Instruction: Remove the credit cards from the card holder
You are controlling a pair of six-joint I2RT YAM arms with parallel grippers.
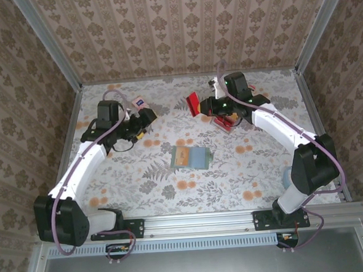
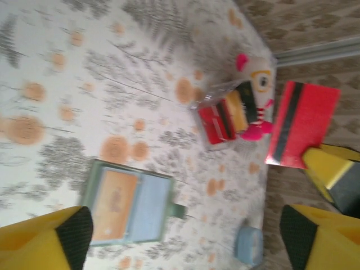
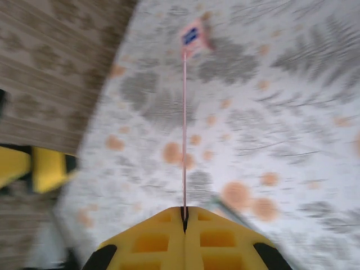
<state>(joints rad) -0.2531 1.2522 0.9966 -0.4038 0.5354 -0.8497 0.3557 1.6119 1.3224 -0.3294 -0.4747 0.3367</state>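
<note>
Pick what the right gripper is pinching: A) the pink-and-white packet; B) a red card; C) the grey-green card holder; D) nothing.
B: the right gripper is closed on the red card, seen edge-on in the right wrist view, while the card holder lies open apart from it.

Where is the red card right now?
In the top view the red card is pinched in the right gripper toward the back of the table, just left of the clear case of cards.

Brown damask-patterned walls (image 1: 181, 25) enclose a table (image 1: 141, 175) covered in grey fern-and-orange-blossom cloth, edged by aluminium rails (image 1: 199, 221).
</note>
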